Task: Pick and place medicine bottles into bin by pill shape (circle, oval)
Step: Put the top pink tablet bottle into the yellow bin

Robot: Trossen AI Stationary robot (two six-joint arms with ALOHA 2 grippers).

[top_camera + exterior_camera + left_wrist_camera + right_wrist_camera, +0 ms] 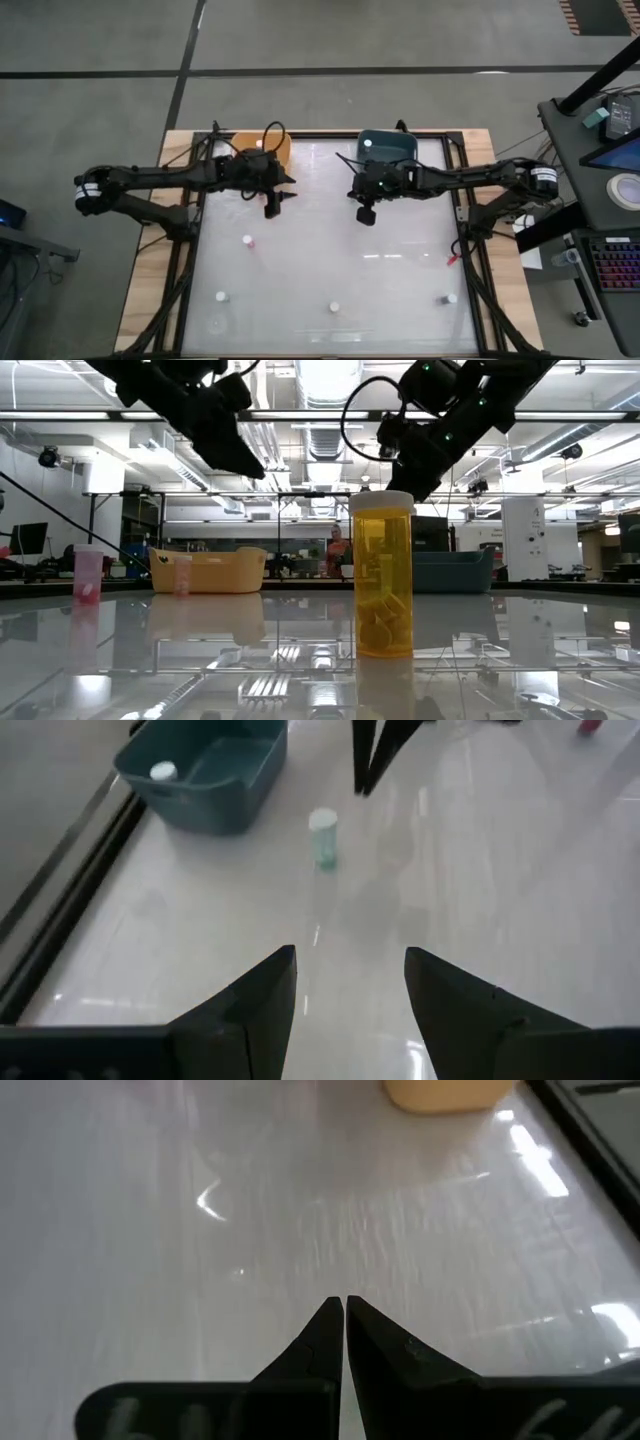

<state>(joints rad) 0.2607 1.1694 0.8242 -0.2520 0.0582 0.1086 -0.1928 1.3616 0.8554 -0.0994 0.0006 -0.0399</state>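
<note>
My left gripper [279,203] hangs open and empty above the table, just in front of the orange bin [262,148]. My right gripper [366,214] hangs shut and empty in front of the teal bin [388,148]. In the left wrist view a white-capped bottle [323,838] stands on the table beyond the open fingers, near the right gripper's fingers [375,755]. Another bottle [163,770] sits inside the teal bin [205,770]. More medicine bottles stand upright on the table: a pink one [247,241] and three along the near edge [221,297], [334,308], [451,298].
In the low view an amber bottle [383,575] stands close to the camera, with pink bottles [88,573], [183,573] at the left. A small red thing [452,260] lies near the right frame rail. Bare glossy table lies between the grippers and the near-edge bottles.
</note>
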